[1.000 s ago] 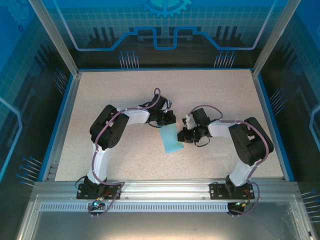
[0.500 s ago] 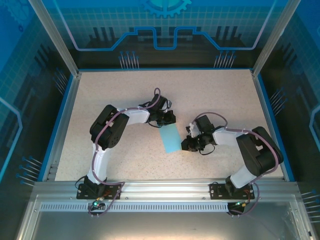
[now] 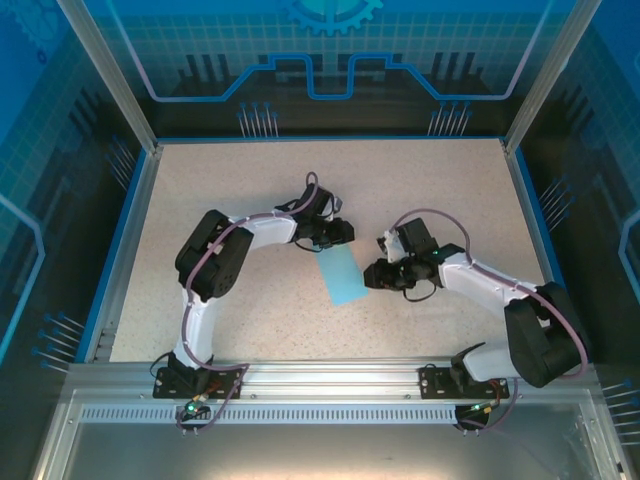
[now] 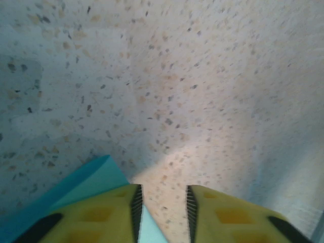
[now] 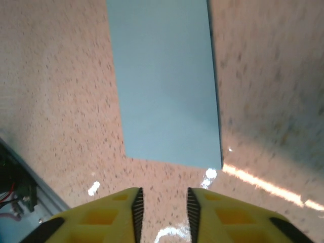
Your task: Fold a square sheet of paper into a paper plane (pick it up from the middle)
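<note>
The light-blue square sheet of paper (image 3: 343, 277) lies on the speckled table, folded into a narrow rectangle. A paper plane is out of view. My left gripper (image 3: 336, 244) sits at the sheet's far end. In the left wrist view the left gripper (image 4: 162, 191) is open, and a corner of the paper (image 4: 96, 174) lies under its left finger. My right gripper (image 3: 372, 275) is just right of the sheet's near half. In the right wrist view the right gripper (image 5: 162, 192) is open over bare table, a little short of the paper's (image 5: 164, 81) edge.
The speckled table (image 3: 220, 190) has a blue raised border (image 3: 118, 250) on the left, far and right sides. A metal rail (image 3: 330, 378) runs along the near edge by the arm bases. Both arms bend inward toward the centre.
Both grippers have gone from shut to open. The right arm has lifted its gripper and moved it slightly to the right. The paper lies on the table, its far end curling up a little.
</note>
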`<state>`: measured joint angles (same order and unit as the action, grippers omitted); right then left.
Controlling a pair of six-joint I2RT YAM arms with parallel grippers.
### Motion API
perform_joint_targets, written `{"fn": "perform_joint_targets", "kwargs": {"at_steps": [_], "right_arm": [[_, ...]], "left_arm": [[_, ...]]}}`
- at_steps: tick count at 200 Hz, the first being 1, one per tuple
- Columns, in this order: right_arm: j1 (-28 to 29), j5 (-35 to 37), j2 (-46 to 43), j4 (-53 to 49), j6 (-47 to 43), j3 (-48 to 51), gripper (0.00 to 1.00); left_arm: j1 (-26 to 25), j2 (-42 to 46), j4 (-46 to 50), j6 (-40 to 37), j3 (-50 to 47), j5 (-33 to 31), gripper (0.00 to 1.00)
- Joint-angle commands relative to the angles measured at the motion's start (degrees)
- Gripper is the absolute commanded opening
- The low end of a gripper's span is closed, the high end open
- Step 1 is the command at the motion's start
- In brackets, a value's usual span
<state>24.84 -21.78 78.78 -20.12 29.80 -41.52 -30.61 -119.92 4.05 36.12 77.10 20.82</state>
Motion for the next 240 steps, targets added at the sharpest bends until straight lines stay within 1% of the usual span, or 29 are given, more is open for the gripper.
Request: {"fn": "perform_joint_targets", "kwargs": {"at_steps": [1,23,38,42,56,84,108,119,157,195,214,240], "right_arm": [[0.8,7.7,0.9,-1.9,-2.3,-3.8,0.37],[2.2,11.4,3.1,-1.0,-3.4,-6.7,0.40],[3.6,13.4,6.2,-1.2,-3.8,-8.6,0.40],[4.1,13.8,7.2,-1.2,-3.9,-10.5,0.40],[6.1,14.6,10.8,-1.9,-4.2,-12.7,0.39],[9.7,15.1,16.7,-3.1,-3.2,-15.1,0.33],[12.2,16.4,19.8,-3.9,-1.0,-15.3,0.33],[13.2,17.4,20.6,-4.5,0.1,-15.2,0.33],[17.0,17.9,21.8,-4.7,4.8,-13.2,0.33],[21.1,12.8,23.5,-2.4,9.9,-13.2,0.33],[20.5,14.9,21.1,-2.6,10.5,-14.0,0.33],[17.9,18.2,16.3,-3.0,7.6,-16.6,0.36]], "left_arm": [[0.6,8.0,1.3,0.6,0.9,-1.0,0.40],[1.1,13.0,1.6,1.8,-2.4,-5.5,0.47],[1.8,16.1,2.4,2.9,-5.3,-8.9,0.47],[2.1,16.9,2.5,3.3,-6.4,-9.6,0.47],[2.8,19.7,2.8,4.6,-10.0,-12.0,0.50],[4.3,24.5,2.9,6.9,-16.9,-13.8,0.58],[5.1,27.7,3.6,7.6,-21.4,-15.3,0.64],[5.7,28.8,4.3,7.8,-23.1,-15.8,0.65],[7.7,32.5,4.8,8.5,-28.3,-16.9,0.71],[8.8,35.3,5.1,8.2,-31.5,-17.6,0.78],[8.9,36.3,5.0,7.5,-32.5,-16.8,0.80],[8.8,37.9,4.4,7.3,-34.3,-14.9,0.84]]}}
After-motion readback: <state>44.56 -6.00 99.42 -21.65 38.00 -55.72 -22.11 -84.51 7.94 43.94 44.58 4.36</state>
